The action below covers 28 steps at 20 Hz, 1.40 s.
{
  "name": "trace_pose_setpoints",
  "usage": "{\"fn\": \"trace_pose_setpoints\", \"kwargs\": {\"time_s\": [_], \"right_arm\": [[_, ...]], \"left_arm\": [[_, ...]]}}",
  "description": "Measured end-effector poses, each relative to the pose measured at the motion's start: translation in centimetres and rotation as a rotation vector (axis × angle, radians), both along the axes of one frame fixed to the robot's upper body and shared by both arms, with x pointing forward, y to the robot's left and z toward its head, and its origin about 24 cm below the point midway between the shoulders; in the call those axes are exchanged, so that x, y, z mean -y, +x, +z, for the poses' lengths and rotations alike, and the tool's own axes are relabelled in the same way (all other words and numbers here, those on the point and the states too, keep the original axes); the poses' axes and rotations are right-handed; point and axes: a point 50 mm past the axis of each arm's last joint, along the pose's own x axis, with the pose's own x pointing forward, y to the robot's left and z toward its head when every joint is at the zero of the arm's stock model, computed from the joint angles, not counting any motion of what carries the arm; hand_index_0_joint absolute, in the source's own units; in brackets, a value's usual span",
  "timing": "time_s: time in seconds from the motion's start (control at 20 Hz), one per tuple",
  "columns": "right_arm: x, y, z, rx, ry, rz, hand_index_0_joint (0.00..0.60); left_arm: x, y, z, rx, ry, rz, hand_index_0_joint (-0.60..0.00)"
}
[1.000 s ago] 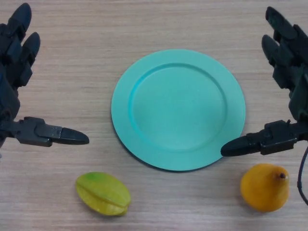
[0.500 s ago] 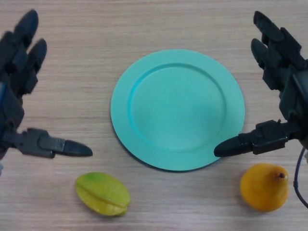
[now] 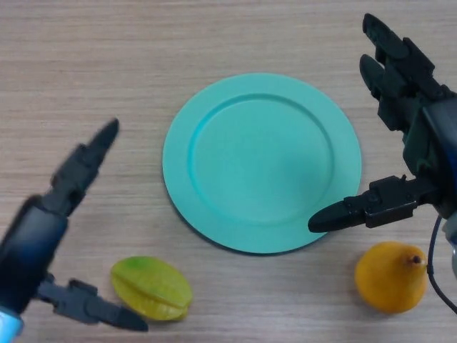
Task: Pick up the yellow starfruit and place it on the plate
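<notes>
Yellow starfruit point(image 3: 151, 288): on the counter point(image 3: 107, 64), just right of the left hand's point(image 3: 43, 243) spread fingers and thumb, ungrasped, positioned for pickup. Plate point(image 3: 261, 163): bare, beyond those fingers. Right hand point(image 3: 418, 143): fingers open, idle beside plate.

A plate point(image 3: 261, 163) lies on the table point(image 3: 143, 57) about midway between its left and right edges, with a starfruit point(image 3: 151, 287) toward the near edge on the left and a pear-like fruit point(image 3: 391, 276) toward the near edge on the right. The left hand point(image 3: 43, 243) hangs at the left edge just beside the starfruit, its thumb touching or just before that fruit. The right hand point(image 3: 418, 136) stands at the right edge, its thumb tip over the plate's near right rim, behind the pear-like fruit.
</notes>
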Motion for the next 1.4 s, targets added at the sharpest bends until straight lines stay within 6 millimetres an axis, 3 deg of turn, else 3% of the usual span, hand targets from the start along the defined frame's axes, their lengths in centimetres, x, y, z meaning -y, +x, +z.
{"fn": "trace_pose_setpoints", "kwargs": {"time_s": [0.3, 0.85, 0.9, 0.95, 1.0, 1.05, 1.1, 1.15, 1.4], "right_arm": [[0.0, 0.0, 0.0, -0.002, 0.002, 0.001, 0.000], [0.1, -0.3, -0.1, -0.002, 0.005, -0.009, 0.000], [0.2, -0.3, -0.1, 0.001, 0.005, -0.010, 0.000], [0.2, -0.3, 0.0, 0.004, 0.006, -0.013, 0.000], [0.3, -0.3, 0.0, 0.005, 0.006, -0.015, 0.000], [0.3, -0.3, 0.0, 0.005, 0.006, -0.015, 0.000], [0.3, -0.4, 0.1, 0.007, 0.006, -0.014, 0.000], [0.2, -0.5, 0.2, 0.014, 0.005, -0.013, 0.000], [0.3, -0.7, 0.6, 0.036, 0.002, -0.012, 0.000]], "left_arm": [[0.7, -0.6, -0.6, 0.082, 0.203, -0.061, 0.000], [1.4, -1.3, -4.4, -0.027, 0.579, -0.199, 0.000], [1.4, -1.3, -4.9, -0.043, 0.598, -0.209, -0.049], [1.3, -1.4, -5.0, -0.050, 0.597, -0.210, -0.149], [1.3, -1.3, -5.0, -0.051, 0.603, -0.211, -0.299], [1.3, -1.4, -5.1, -0.052, 0.604, -0.216, -0.399], [1.2, -1.4, -5.3, -0.058, 0.604, -0.218, -0.542], [1.2, -1.4, -5.4, -0.063, 0.610, -0.219, -0.600], [1.1, -1.6, -5.5, -0.064, 0.597, -0.220, -0.600]]}}
